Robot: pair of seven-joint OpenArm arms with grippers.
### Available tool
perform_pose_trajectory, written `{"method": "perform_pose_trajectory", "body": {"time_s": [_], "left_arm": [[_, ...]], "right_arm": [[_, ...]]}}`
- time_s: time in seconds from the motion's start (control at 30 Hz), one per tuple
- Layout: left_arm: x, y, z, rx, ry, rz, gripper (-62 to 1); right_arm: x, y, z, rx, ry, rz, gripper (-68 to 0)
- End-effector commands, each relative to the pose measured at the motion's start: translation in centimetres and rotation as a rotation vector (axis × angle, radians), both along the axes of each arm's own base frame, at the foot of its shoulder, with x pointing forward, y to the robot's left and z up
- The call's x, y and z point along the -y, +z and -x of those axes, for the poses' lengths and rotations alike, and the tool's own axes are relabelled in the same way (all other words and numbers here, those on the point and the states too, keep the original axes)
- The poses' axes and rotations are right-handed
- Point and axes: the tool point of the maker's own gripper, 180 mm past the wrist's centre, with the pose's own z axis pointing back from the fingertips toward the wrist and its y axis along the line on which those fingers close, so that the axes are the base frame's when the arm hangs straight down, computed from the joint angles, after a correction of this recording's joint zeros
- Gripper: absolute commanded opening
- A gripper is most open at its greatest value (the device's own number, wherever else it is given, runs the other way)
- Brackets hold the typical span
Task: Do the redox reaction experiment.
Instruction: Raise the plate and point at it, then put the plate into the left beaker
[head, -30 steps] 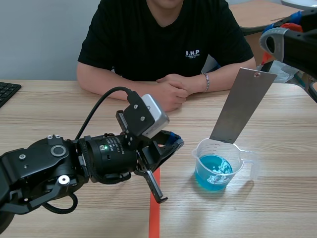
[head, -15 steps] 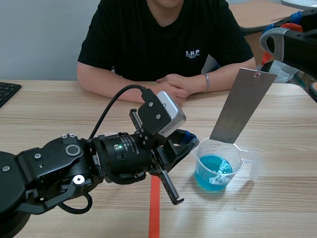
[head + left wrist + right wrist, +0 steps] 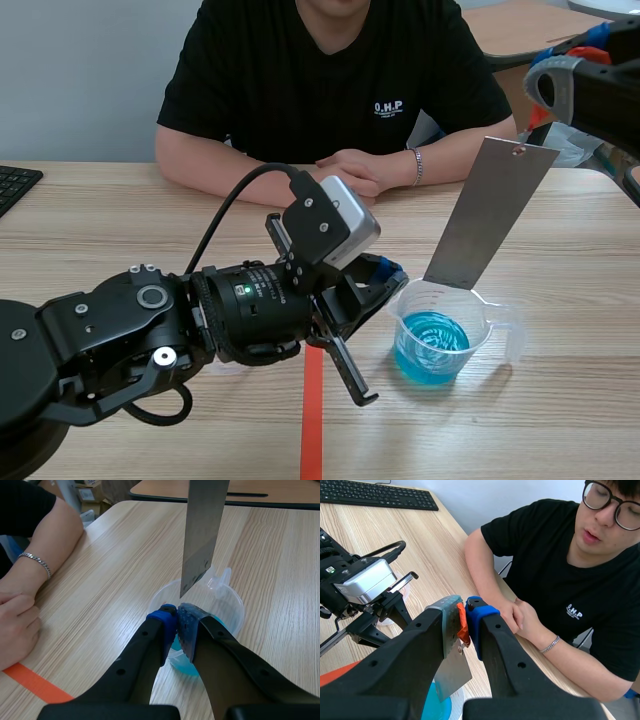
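Note:
A clear plastic beaker (image 3: 470, 310) with blue liquid (image 3: 430, 345) stands right of the table's middle. My left gripper (image 3: 388, 275) is at its far-left rim. In the left wrist view that gripper (image 3: 175, 617) is shut and empty, its pads pressed together by the beaker's (image 3: 227, 605) rim. My right gripper (image 3: 540, 115), raised at the top right, is shut on the top of a long grey metal strip (image 3: 485, 215). The strip hangs slanted, its lower end just above the beaker's far rim. The right wrist view shows the gripper (image 3: 462, 612) pinching the strip (image 3: 451, 667) at an orange tag.
A person in a black shirt sits across the table with folded hands (image 3: 345, 180) resting near the beaker's far side. A black keyboard (image 3: 15, 185) lies at the left edge. An orange-red tape line (image 3: 312, 420) runs under my left arm.
My left arm has moved right until its gripper reached the beaker's rim. The blue liquid now ripples. The right arm and the strip have stayed still.

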Motion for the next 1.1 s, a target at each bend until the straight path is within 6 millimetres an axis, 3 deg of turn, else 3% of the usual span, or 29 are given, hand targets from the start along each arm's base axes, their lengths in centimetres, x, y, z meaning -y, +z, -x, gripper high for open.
{"method": "perform_pose_trajectory", "body": {"time_s": [0.0,0.87,1.07], "left_arm": [[0.68,1.64,-0.21,0.026,-0.007,0.045,-56.3],[0.64,1.6,-0.21,0.026,-0.006,0.044,-56.3],[-0.26,1.04,-0.12,0.024,-0.001,0.03,-56.3]], "right_arm": [[-0.23,1.05,0.11,0.032,0.02,-0.007,-66.0],[-0.23,1.06,0.11,0.033,0.021,-0.007,-66.0],[-0.23,1.07,0.1,0.033,0.021,-0.007,-66.0]]}}
